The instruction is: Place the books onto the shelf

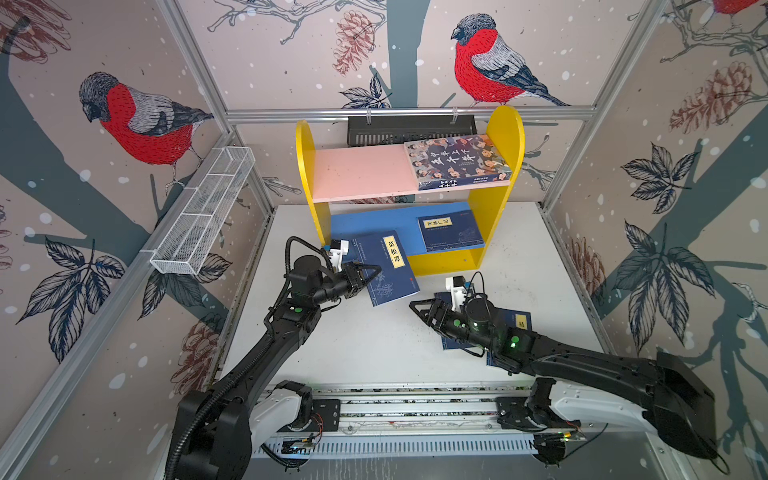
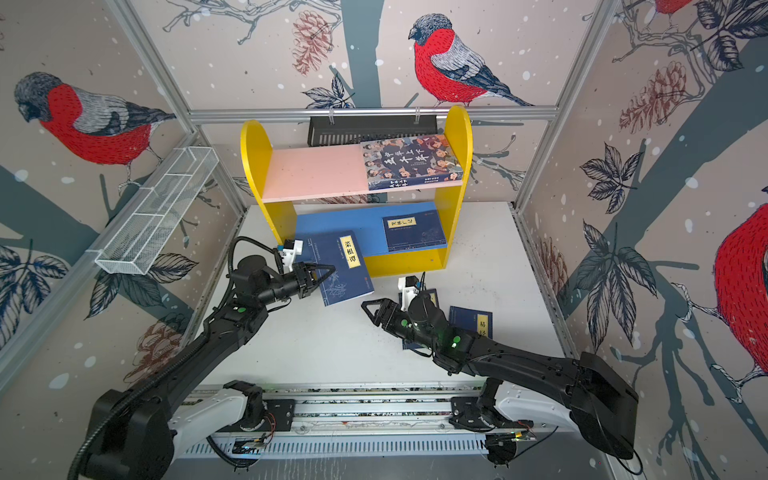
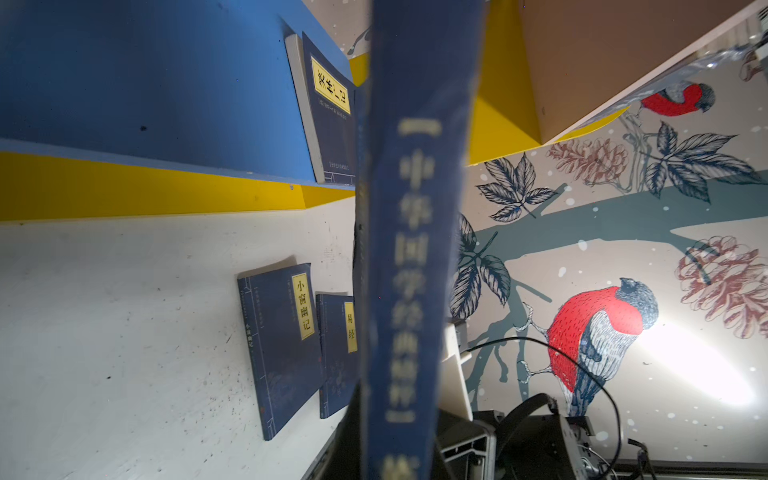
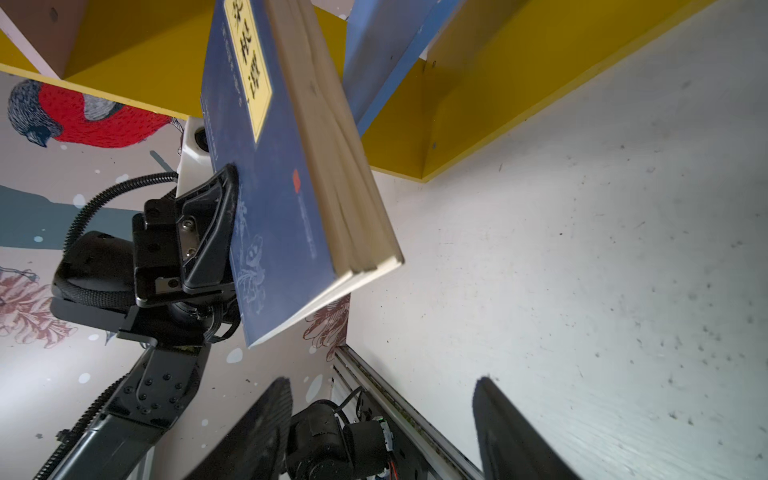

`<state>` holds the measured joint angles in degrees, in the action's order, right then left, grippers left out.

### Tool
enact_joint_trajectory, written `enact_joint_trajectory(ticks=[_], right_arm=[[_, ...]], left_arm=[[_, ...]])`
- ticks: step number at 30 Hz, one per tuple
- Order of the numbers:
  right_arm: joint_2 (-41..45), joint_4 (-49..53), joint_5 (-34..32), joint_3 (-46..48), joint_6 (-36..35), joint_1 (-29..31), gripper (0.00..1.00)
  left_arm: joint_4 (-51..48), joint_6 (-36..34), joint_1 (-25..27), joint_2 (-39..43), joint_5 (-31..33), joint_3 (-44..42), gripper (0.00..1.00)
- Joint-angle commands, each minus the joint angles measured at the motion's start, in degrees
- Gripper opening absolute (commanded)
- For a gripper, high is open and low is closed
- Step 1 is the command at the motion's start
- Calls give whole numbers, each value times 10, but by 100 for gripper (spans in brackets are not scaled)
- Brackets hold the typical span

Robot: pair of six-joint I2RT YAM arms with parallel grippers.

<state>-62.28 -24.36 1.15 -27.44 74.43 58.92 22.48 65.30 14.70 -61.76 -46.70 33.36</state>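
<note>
The held navy book [image 1: 386, 272] hangs tilted above the counter [image 1: 365, 353], with the left hand [image 1: 368, 275] clamped on its spine edge. In both top views its far corner overlaps the front edge of the blue lower board [image 1: 374, 222] of the shelf [image 1: 505, 137]. Open blue surface lies between that corner and a second navy book [image 1: 451, 232] at the board's right end. The colourful book [image 1: 457, 162] lies at the right end of the pink upper board [image 1: 357, 170]. The right hand [image 1: 417, 307], fingers apart and holding nothing, is near two navy books [image 3: 282, 345] lying flat on the counter.
</note>
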Motion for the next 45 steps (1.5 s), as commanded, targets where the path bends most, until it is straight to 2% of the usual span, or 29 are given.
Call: enact_joint_trajectory(ticks=[1,9,20,26,27,28,29,31,32,33,35,37,39,42,45], right_arm=[[-9,-91,-30,0,22,9,70],[-65,-181,-19,-22,28,11,74],[-159,-306,-6,-50,41,-4,71],[-198,-342,0,-66,46,-9,50],[-200,-345,-1,-66,45,-10,42],[-202,-348,-2,-66,43,-10,30],[-203,-349,-1,-67,37,-10,16],[-204,-336,4,-72,30,-12,8],[-205,-333,9,-72,25,-14,4],[-205,-334,17,-72,21,-17,2],[-197,-322,46,-69,13,-30,1],[-181,-296,91,-67,-5,-50,1],[-158,-246,150,-68,-34,-75,1],[-115,-149,238,-69,-84,-120,1],[-62,-28,311,-78,-155,-163,1]], left_arm=[[93,66,1,-9,-6,-6,0],[136,113,0,-20,-14,-6,0],[140,118,0,-6,-10,-21,0],[136,116,0,5,-8,-30,1],[134,116,0,7,-7,-32,2],[132,116,0,9,-5,-36,3],[127,116,-1,13,-1,-40,6],[120,116,-4,23,6,-52,12],[114,113,-6,29,9,-57,18],[107,110,-8,34,10,-62,27],[95,91,-17,44,11,-72,56],[76,48,-31,59,14,-79,73],[15,-23,-45,84,22,-77,92],[-54,-153,-53,98,-6,-61,97],[-87,-212,-56,102,-44,-54,97]])
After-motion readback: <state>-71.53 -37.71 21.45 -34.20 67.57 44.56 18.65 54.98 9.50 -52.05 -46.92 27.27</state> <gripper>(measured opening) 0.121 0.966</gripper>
